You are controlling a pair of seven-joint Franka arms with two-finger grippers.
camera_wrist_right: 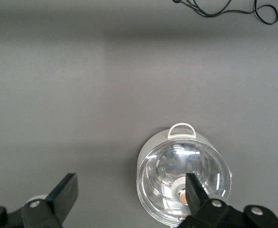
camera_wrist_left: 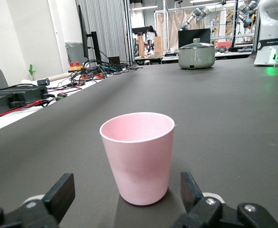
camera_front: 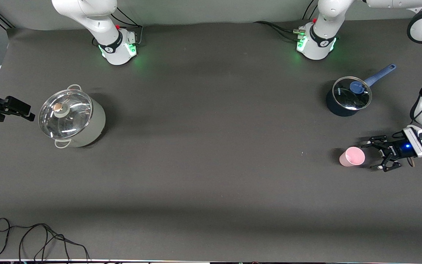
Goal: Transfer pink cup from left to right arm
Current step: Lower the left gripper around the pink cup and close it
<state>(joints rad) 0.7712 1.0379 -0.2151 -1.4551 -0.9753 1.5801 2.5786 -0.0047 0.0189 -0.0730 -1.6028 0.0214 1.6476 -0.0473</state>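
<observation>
The pink cup [camera_front: 352, 156] stands upright on the dark table near the left arm's end. My left gripper [camera_front: 371, 156] is low at table level right beside it, open and empty, pointing at the cup. In the left wrist view the cup [camera_wrist_left: 139, 156] stands just ahead of the open left gripper [camera_wrist_left: 127, 186], with one of the fingers [camera_wrist_left: 62, 190] at each side and neither touching it. My right gripper [camera_front: 27, 112] waits up in the air at the right arm's end, open and empty. It is also open in the right wrist view [camera_wrist_right: 130, 190].
A large pale-green pot with a glass lid [camera_front: 72, 118] stands near the right arm's end, and shows below the right gripper [camera_wrist_right: 184, 183]. A dark blue saucepan with a glass lid [camera_front: 348, 96] stands farther from the front camera than the cup. A black cable [camera_front: 39, 238] lies at the near edge.
</observation>
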